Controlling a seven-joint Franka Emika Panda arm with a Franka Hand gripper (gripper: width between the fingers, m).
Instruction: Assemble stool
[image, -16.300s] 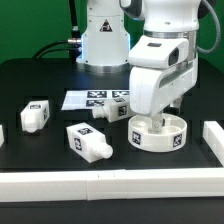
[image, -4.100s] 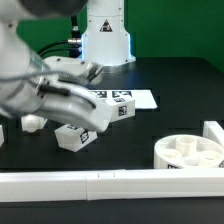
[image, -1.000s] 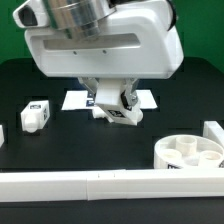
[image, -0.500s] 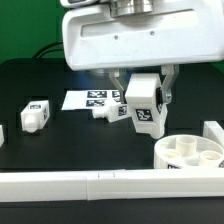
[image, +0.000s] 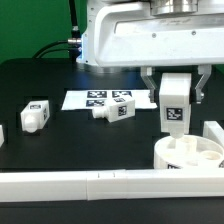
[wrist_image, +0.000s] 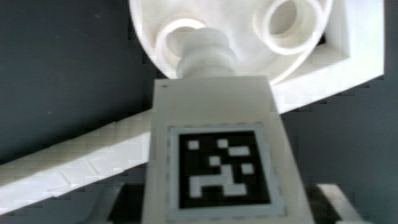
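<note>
The round white seat (image: 190, 153) lies at the exterior view's right, sockets up. My gripper (image: 175, 98) is shut on a white tagged leg (image: 173, 112) and holds it upright just above the seat's left part. In the wrist view the leg (wrist_image: 221, 140) fills the middle. Its round peg end (wrist_image: 199, 48) points at the seat (wrist_image: 178, 22), next to an open socket (wrist_image: 290, 15). Whether the peg touches the seat I cannot tell. A second leg (image: 35, 114) lies at the left. A third leg (image: 117, 110) lies at the marker board's edge.
The marker board (image: 92, 99) lies flat behind the middle. A long white rail (image: 100, 185) runs along the front, also crossing the wrist view (wrist_image: 71, 165). A white block (image: 213, 133) stands at the right edge, and a bit of another white part (image: 2, 133) shows at the left edge.
My gripper has carried the leg toward the exterior view's right, from over the marker board to above the seat. The leg now stands upright. The other parts have not moved.
</note>
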